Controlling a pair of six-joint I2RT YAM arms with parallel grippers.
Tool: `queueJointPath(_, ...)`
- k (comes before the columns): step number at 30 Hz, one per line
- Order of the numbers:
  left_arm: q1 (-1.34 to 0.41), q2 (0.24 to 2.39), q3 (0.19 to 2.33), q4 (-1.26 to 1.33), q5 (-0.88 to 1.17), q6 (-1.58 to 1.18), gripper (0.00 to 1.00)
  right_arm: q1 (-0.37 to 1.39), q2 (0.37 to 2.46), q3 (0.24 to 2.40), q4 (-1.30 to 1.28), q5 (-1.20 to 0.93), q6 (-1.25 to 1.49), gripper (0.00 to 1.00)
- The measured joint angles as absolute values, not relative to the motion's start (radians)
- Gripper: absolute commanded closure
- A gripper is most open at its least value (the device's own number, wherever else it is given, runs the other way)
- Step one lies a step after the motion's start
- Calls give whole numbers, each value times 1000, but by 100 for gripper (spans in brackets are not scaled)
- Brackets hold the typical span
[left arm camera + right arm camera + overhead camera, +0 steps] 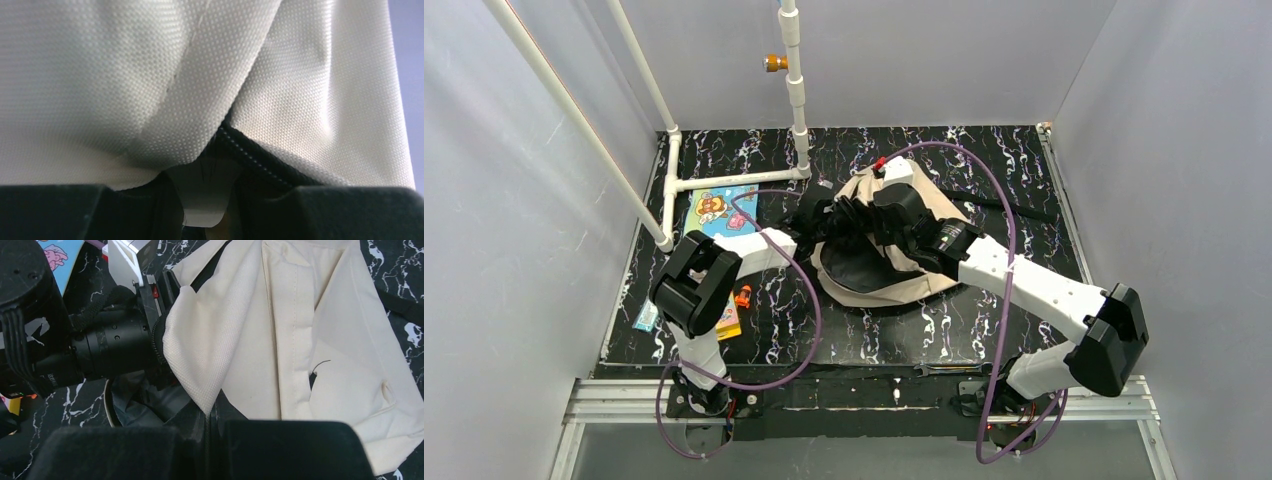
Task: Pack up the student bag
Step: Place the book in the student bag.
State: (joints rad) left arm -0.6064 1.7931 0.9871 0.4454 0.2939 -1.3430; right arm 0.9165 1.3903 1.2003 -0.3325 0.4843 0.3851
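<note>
We see a robotics lab cell rather than a lived-in room. Plain pale grey walls [514, 250] box in a black, white-veined worktop [1024, 330] on the left, right and far sides. Two white-and-black robot arms, the left arm [704, 280] and the right arm [1044, 290], rise from an aluminium rail [854, 395] along the bottom of the frame. Purple cables [809, 300] loop from their bases. A white pipe frame [734, 180] stands at upper left, with an orange fitting [774, 63] at top centre.
</note>
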Motion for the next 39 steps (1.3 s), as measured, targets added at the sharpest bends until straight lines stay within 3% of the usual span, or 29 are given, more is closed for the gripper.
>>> queueJointPath(2, -608, 1803, 1026, 386, 294, -1325, 48, 916, 1386, 1198, -342, 503, 376, 99)
queueJointPath(8, -612, 1806, 1177, -2, 241, -1199, 29, 908, 1376, 1184, -353, 542, 347, 99)
queueJointPath(15, -607, 1753, 1201, -229, 192, -1104, 21, 871, 1370, 1170, -356, 550, 327, 99)
queueJointPath(20, -605, 1587, 1129, -302, 189, -1024, 16, 864, 1369, 1165, -355, 546, 309, 99)
queueJointPath(27, -592, 1143, 1038, -392, 203, -871, 3, 862, 1386, 1128, -300, 365, 257, 49)
queueJointPath(31, -581, 902, 1044, -527, 107, -778, 2, 860, 1460, 1114, -240, 132, 255, 33)
queueJointPath(35, -575, 748, 1085, -722, -21, -711, 2, 863, 1566, 1135, -162, -59, 287, 10)
queueJointPath(39, -572, 636, 1172, -896, -130, -673, 2, 872, 1696, 1218, 75, -236, 439, 3)
